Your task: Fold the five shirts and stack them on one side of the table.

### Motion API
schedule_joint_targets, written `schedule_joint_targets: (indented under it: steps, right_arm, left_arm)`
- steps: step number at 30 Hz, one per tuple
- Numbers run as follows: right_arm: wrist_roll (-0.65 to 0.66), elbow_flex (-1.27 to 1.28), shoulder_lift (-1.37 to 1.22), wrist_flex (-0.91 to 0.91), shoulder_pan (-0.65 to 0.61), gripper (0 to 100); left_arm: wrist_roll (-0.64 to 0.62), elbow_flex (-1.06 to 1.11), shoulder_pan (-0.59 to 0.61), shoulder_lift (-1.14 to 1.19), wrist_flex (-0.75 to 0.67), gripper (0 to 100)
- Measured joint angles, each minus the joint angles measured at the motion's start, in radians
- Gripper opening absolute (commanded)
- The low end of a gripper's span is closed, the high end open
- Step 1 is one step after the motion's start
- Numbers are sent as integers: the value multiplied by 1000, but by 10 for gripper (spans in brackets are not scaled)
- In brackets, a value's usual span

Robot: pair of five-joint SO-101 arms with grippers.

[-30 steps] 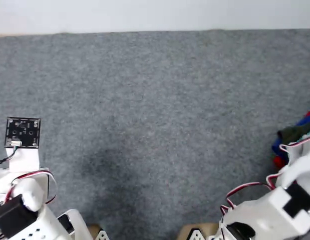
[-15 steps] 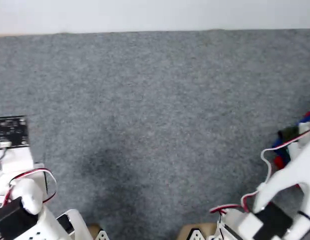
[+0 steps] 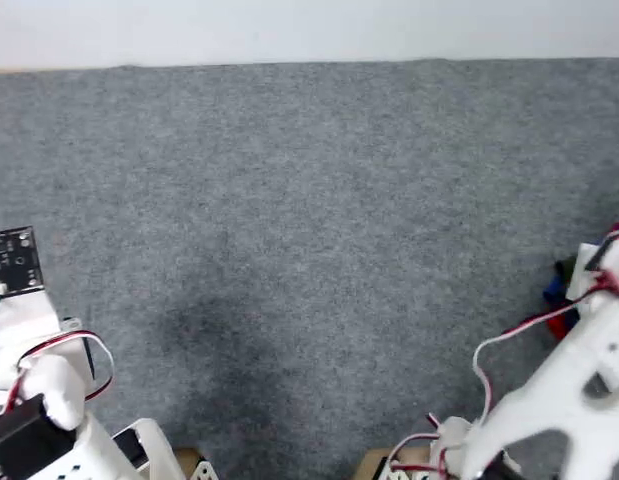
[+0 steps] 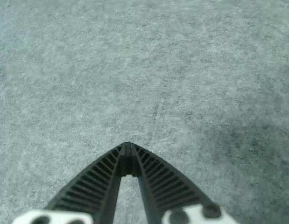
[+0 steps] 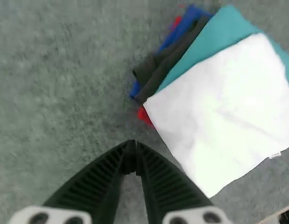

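**Change.** Since the frame one second earlier, the right arm [image 3: 564, 395] has swung up along the right edge of the table. In the high view it now covers most of the stack of shirts [image 5: 219, 112]. The left arm [image 3: 44, 405] has carried its black wrist board [image 3: 11, 258] out to the left edge.

**Task object.** The stack lies flat at the right side of the table and has five folded layers.
- A white shirt [image 5: 228, 116] lies on top.
- A teal shirt [image 5: 223, 25] lies directly beneath it.
- A dark grey shirt [image 5: 165, 63], a blue shirt [image 5: 187, 21] and a red shirt [image 5: 144, 115] show as offset edges along one side.

In the high view, slivers of blue, dark and red cloth show just beside the right arm's wrist.

**End effectors.** The right gripper [image 5: 130, 148] has its ribbed black fingers pressed together and pinches nothing. Its tips sit over the mat, near the exposed red corner of the stack. The left gripper [image 4: 128, 148] is likewise pressed together and holds nothing. It sits over bare mat, well apart from the stack.

**Surface and room.** A grey felt mat [image 3: 309, 200] covers the table. A pale wall [image 3: 309, 30] borders its far edge. A tan strip [image 3: 374, 462] shows at the near edge between the arm bases.
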State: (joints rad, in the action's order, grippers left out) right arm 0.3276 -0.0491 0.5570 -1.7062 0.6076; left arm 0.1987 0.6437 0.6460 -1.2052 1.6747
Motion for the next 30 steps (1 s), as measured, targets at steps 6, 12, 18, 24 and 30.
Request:
schedule_joint_targets:
  steps: [6,12,18,24,30]
  right_arm:
    - [-112,75,152,-28,-106,9]
    - [-155,374,396,12,-184,8]
    - [-155,738,795,198,-267,9]
    - [-155,1102,1160,269,-331,9]
    - [-189,1258,1240,298,-370,9]
  left_arm:
    - [0,0,-186,0,3,2]
    - [-38,0,-368,0,2,2]
    - [-245,5,-425,0,-40,2]
    - [-350,132,-454,2,-106,2]
    - [-377,262,-456,-2,-235,2]
